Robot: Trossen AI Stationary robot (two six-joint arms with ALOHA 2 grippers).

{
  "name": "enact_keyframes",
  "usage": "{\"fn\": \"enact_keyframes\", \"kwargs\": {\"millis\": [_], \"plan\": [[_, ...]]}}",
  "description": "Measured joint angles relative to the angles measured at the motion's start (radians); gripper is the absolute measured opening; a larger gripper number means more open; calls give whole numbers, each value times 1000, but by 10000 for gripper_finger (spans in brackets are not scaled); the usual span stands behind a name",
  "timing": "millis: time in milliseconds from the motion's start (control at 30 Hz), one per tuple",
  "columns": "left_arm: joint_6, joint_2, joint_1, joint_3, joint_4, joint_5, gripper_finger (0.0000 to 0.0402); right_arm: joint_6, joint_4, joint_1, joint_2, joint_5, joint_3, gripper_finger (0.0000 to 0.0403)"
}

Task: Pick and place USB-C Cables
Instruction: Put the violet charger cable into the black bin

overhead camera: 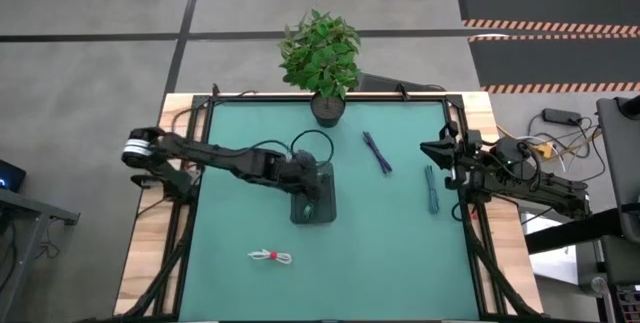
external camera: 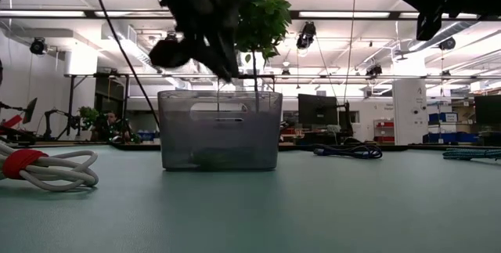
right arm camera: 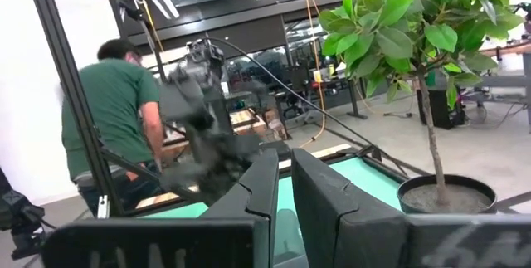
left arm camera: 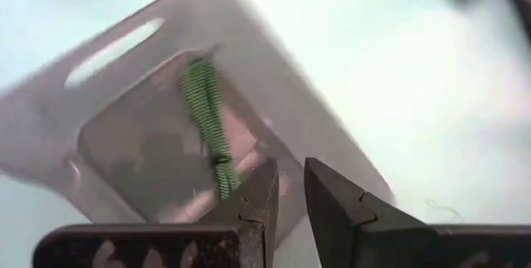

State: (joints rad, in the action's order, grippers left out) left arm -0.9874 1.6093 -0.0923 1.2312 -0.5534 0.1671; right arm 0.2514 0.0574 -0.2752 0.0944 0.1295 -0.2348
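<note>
A grey tray (overhead camera: 326,175) stands mid-table, and a green cable (left arm camera: 207,123) lies on its floor. My left gripper (left arm camera: 286,206) hangs just above the tray (external camera: 219,131), pointing steeply down, slightly open with nothing between its fingers. A white cable with a red band (overhead camera: 270,256) lies near the table's front edge. A dark blue cable (overhead camera: 377,151) lies right of the tray, toward the far side. A teal cable (overhead camera: 432,189) lies near the right edge. My right gripper (overhead camera: 430,150) waits shut, raised at the right edge.
A potted plant (overhead camera: 325,63) stands at the middle of the table's far edge, just behind the tray. Bare green mat stretches between the tray and the cables. A person in a green shirt (right arm camera: 112,102) stands beyond the table's left side.
</note>
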Motion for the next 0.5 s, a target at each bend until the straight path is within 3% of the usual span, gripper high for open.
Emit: {"fn": "enact_keyframes", "kwargs": {"millis": [100,300,500], "plan": [[219,-69,-49,0,16,27,46,26,3,0,4,1,8,27],[670,-152,-208,-1,182,216,46,122,54,0,39,-11,13,27],[938,-196,-265,-1,352,238,46,158,87,0,107,-44,15,27]]}}
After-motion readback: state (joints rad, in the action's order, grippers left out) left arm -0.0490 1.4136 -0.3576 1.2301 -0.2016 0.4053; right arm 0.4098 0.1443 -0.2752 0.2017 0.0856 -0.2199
